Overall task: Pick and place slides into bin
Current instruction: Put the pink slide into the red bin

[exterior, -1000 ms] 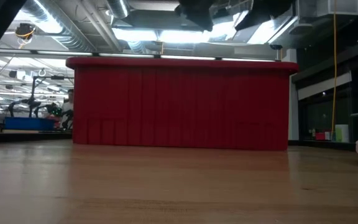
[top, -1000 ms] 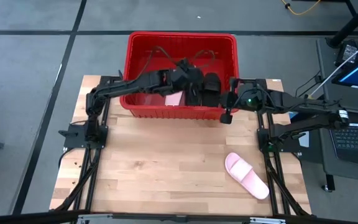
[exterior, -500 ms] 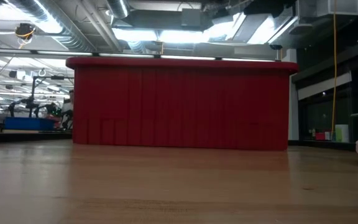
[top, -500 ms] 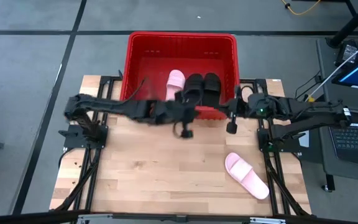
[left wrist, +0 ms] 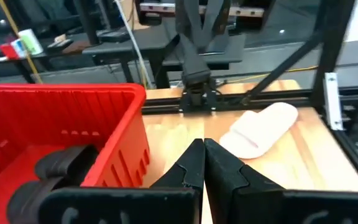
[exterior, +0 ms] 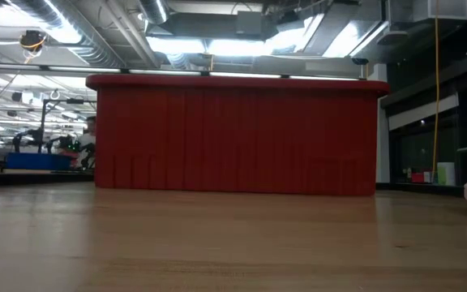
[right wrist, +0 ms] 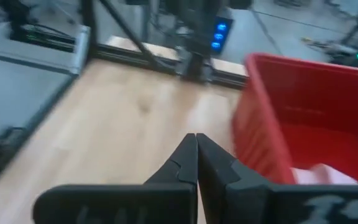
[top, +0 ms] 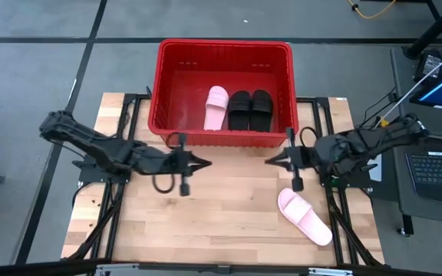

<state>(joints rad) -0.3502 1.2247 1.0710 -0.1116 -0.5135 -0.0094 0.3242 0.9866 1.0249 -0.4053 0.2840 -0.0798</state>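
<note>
Bin: the red bin (top: 225,54) stands at the far edge of the wooden table (top: 206,222), centred between the two arms; in the low view its ribbed near wall (exterior: 233,134) fills the middle of the picture.
Slides in bin: three lie side by side on the bin floor towards its right half, a pale pink slide (top: 216,107) on the left, then two black slides (top: 250,110) just beside it (all three pointing near to far).
Slide on table: the second pink slide (top: 305,217) lies on the table at the near right, strap end to the left, heel angled towards the near right corner; it shows too in the left wrist view (left wrist: 260,129), beyond the fingers.
Left gripper: the left gripper (top: 204,162) hangs over the table just near of the bin's left half, pointing right, fingers pressed together and holding nothing.
Right gripper: the right gripper (top: 270,161) hangs just near of the bin's right corner, pointing left at the other, fingers pressed together, empty; the pink slide on the table lies near of it, apart.
</note>
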